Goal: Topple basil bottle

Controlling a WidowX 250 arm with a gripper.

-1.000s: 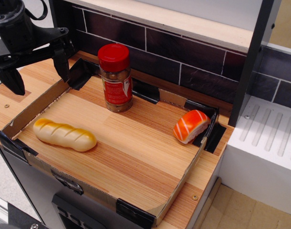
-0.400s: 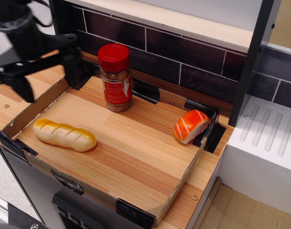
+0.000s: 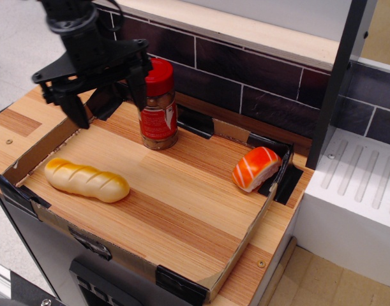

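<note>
The basil bottle (image 3: 159,108) stands upright at the back of the wooden tray (image 3: 182,210), with a red cap, red label and brownish contents. My black gripper (image 3: 108,97) hangs just left of the bottle, open and empty. Its right finger (image 3: 138,86) is close beside the bottle's cap; whether it touches is unclear. Its left finger (image 3: 75,109) is over the tray's left wall.
A yellow bread roll (image 3: 86,180) lies at the tray's front left. A salmon sushi piece (image 3: 256,169) lies at the right rim. A dark tiled wall (image 3: 246,70) runs behind the tray. A white ribbed rack (image 3: 360,185) stands to the right.
My gripper has moved right and toward the back, from outside the tray's left corner to right beside the bottle. The bottle, roll and sushi have not moved.
</note>
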